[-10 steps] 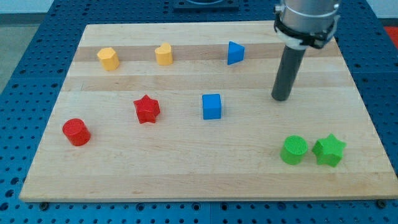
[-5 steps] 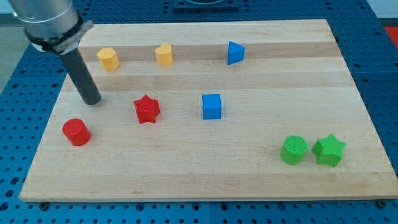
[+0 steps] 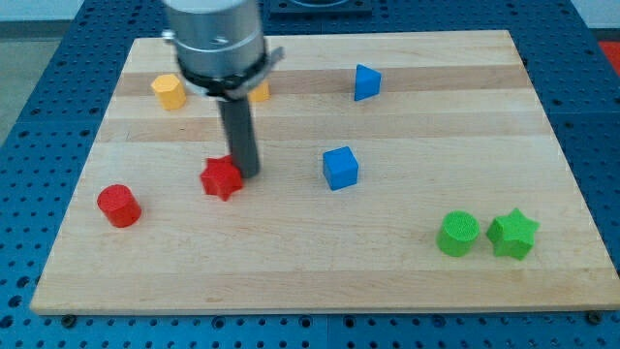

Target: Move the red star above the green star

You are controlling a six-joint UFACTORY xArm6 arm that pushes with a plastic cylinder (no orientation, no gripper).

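Note:
The red star point(image 3: 220, 179) lies left of the board's middle. My tip point(image 3: 246, 173) stands right against its right side, touching or nearly touching it. The green star point(image 3: 512, 235) sits at the view's lower right, far from the red star, with the green cylinder point(image 3: 457, 234) just to its left. The rod rises from the tip to the arm's grey collar point(image 3: 215, 39) at the view's top.
A blue cube point(image 3: 340, 168) lies right of my tip. A red cylinder point(image 3: 119, 206) sits at the lower left. A yellow block point(image 3: 169, 92) is at the upper left, a second yellow block point(image 3: 259, 92) is partly hidden behind the rod, and a blue wedge-shaped block point(image 3: 365, 81) is at the top.
My tip swung from the right side of the board to the far left, then back to the red star's right side. The red star shifted slightly down-left and the blue cube slightly right.

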